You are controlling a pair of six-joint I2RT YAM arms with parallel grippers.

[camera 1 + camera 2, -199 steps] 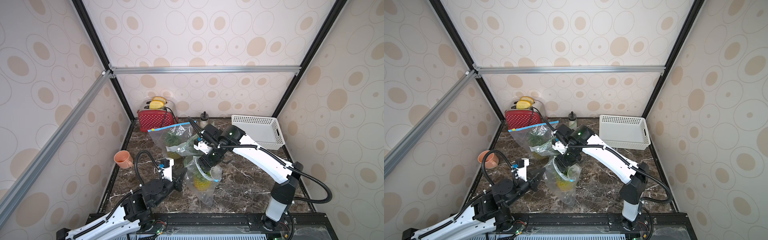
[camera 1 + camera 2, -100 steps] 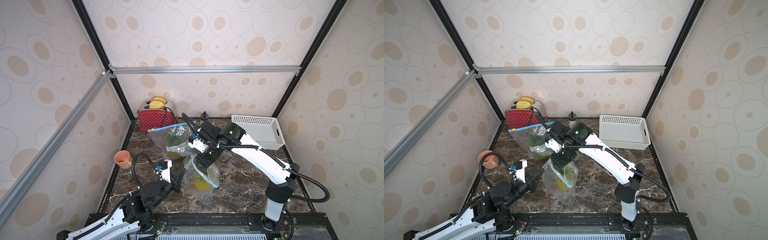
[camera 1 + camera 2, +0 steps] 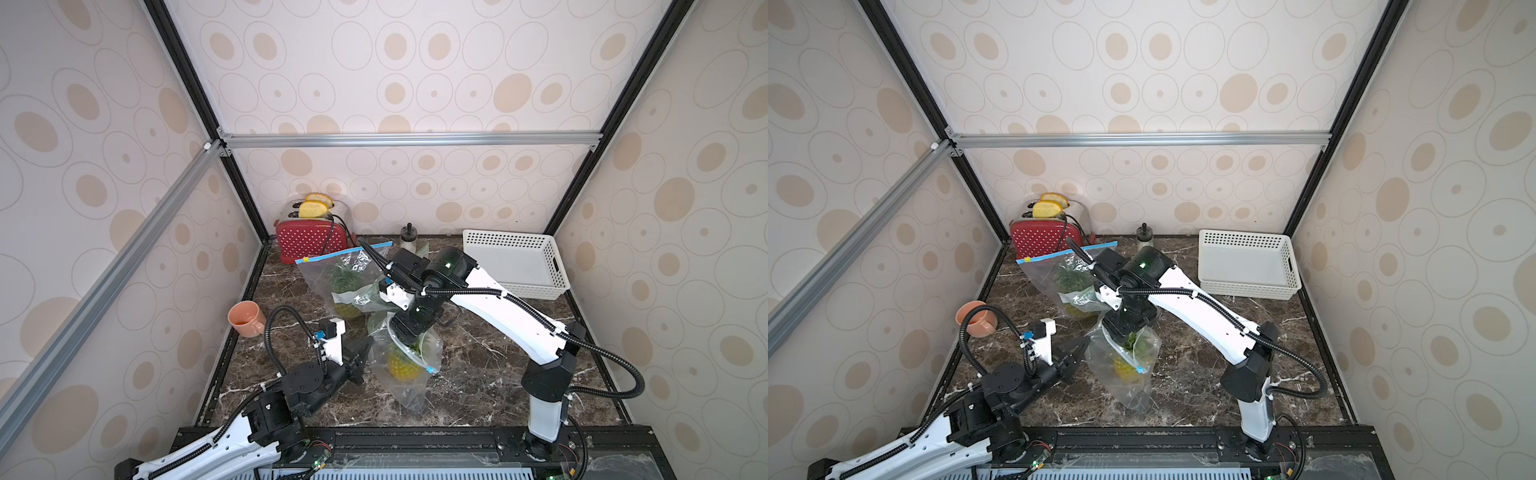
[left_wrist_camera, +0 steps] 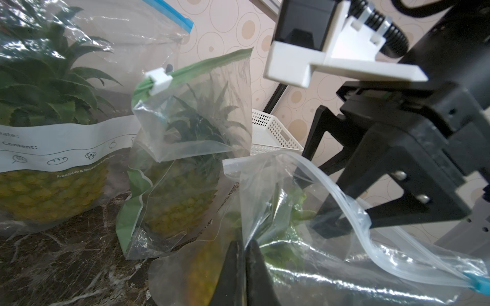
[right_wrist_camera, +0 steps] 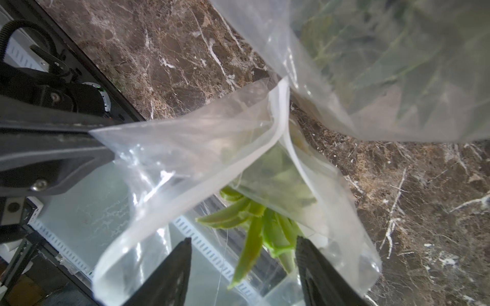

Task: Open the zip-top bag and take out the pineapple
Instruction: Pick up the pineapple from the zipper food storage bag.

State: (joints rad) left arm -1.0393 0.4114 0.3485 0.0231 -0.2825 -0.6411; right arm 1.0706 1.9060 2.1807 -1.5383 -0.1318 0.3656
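Observation:
A clear zip-top bag [image 3: 409,386] stands in the middle of the marble table in both top views, its mouth gaping. Inside is a yellow pineapple [image 3: 399,365] with green crown leaves [image 5: 254,225]. My left gripper [image 4: 245,245] is shut on the film at the bag's left side [image 3: 1079,347]. My right gripper [image 5: 242,246] reaches down into the mouth from above [image 3: 409,336]. It is open, and the crown leaves hang between its fingers. The bag's blue zip end [image 4: 477,284] shows at the near right corner.
Two more bagged pineapples stand just behind: a blue-zip bag [image 3: 336,270] and a green-slider bag [image 4: 196,127]. A red toaster [image 3: 309,239] and a small bottle [image 3: 408,237] are at the back. A white basket [image 3: 515,266] is back right, an orange mug [image 3: 245,318] at the left.
My right gripper has stayed almost in place over the bag's mouth. The bag's top has leaned. My left gripper has kept its pinch on the bag's side.

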